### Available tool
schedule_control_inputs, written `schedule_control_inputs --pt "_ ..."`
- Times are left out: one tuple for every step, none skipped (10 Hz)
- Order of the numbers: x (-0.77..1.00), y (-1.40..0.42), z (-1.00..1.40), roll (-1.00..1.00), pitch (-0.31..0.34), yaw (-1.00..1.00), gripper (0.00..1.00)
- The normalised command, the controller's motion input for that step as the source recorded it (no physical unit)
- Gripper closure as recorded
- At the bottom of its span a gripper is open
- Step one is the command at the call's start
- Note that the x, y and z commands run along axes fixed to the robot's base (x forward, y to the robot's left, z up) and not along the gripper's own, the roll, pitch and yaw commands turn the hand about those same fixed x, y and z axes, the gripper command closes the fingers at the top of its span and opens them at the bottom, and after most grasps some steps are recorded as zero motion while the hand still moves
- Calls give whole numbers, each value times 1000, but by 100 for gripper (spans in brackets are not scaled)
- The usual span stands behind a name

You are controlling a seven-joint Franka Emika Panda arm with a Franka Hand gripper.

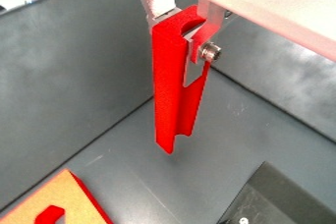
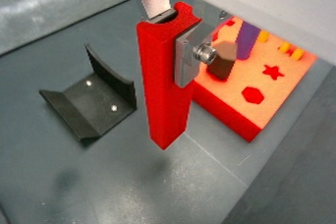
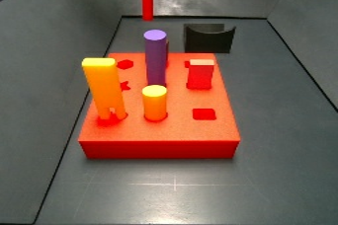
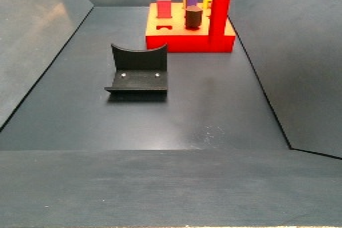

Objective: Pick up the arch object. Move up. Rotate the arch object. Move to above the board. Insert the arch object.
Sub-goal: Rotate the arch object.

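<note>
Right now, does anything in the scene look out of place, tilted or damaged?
Nothing stands out. The gripper holds the arch object upright above the floor, clear of the board. The fixture stands apart, and the pegs sit upright.

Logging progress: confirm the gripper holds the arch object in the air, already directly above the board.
Not above the board. The gripper does hold the arch object in the air, but in a wrist view it hangs over bare floor beside the board.
</note>
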Motion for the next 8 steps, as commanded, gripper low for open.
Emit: schedule_control_inputs --pt "16 23 -1000 -155 -56 11 100" --pt "18 26 -1000 -143 -67 -3 100" --pt "25 28 -1000 -142 -66 -10 100" --pt "29 27 -937 -142 -64 -16 100" --pt "27 21 -724 -148 -67 -19 100" --pt "22 14 -572 -155 -68 -19 100" --pt "25 11 -472 -158 -70 -19 100" --pt "21 10 -226 -151 -72 -19 100"
